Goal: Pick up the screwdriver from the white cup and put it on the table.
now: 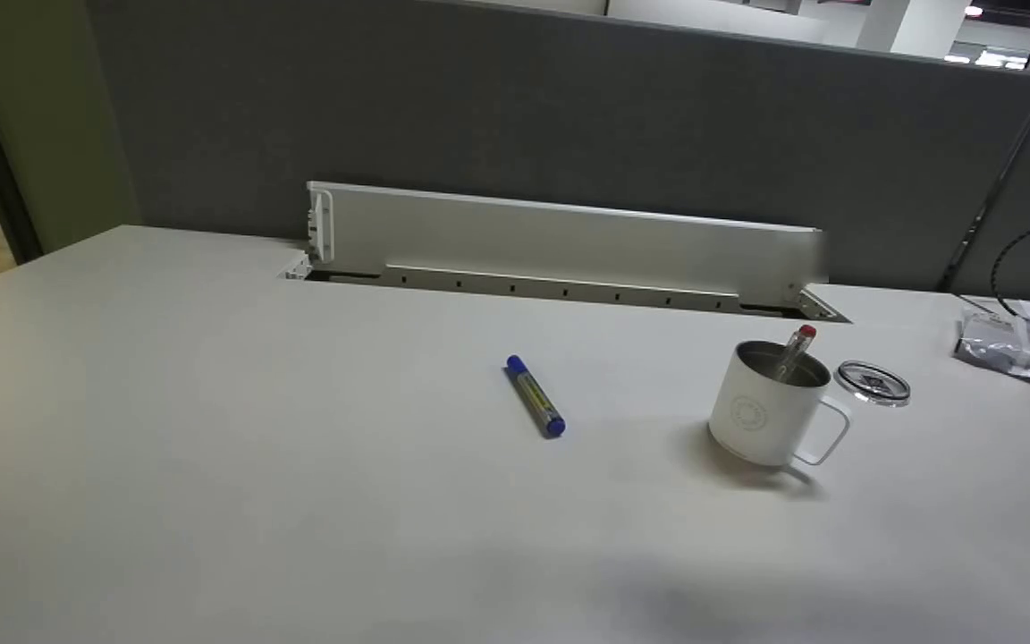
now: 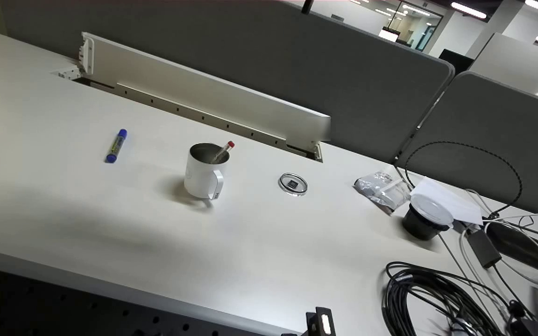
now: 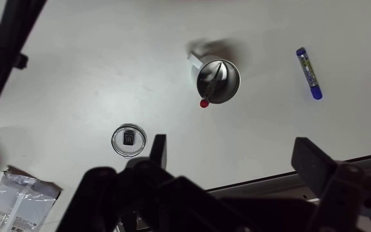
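Two fingers [image 3: 312,164] make up my claw [image 3: 230,145], and in the wrist view they stand wide apart, with nothing gripped between them. One screwdriver [image 3: 211,87], with a clear handle and a single red end, stands tilted inside one white cup [image 1: 758,416]; the red end pokes out past the rim, and the thin dark tip points down into the cup. The cup is upright on the table [image 1: 300,429] and has one loop handle. One round clear lid [image 2: 292,183] lies flat near the cup but apart from it, with one dark square mark at its middle. I count one marker [image 1: 533,394], blue at both ends, lying on the table on the other side of the cup from the lid. One long white slotted tray [image 1: 560,237] runs along the far edge, and behind it I see two grey partitions [image 2: 367,70]. In an exterior view, past the lid, there are one silvery packet [image 2: 383,189], one black tub [image 2: 419,226] with a white top, one coil of black cable [image 2: 392,298] and more loose cables [image 2: 517,182], too tangled for me to count
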Controlling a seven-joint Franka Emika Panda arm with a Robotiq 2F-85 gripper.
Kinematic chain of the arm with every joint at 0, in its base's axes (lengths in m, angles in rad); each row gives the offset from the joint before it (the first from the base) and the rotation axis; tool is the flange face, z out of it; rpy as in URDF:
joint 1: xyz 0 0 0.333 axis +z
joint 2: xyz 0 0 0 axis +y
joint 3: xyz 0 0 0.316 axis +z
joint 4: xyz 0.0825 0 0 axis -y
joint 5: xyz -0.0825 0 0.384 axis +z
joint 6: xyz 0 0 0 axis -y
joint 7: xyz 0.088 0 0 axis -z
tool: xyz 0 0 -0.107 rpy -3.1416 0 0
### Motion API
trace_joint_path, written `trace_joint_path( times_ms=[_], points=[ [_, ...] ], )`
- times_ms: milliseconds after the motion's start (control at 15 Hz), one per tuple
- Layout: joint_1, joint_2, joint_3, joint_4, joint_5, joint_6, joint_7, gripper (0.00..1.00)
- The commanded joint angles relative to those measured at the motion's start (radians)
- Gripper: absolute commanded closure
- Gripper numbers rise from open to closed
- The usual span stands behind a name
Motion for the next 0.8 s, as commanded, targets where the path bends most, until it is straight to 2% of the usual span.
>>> trace_joint_path(
  times_ms=[0,733],
  points=[
    [-0.010,0.001,0.009,0.002,0.002,-0.002,-0.002,0.00],
    [-0.011,0.017,0.009,0.013,0.004,-0.004,0.003,0.00]
  ],
)
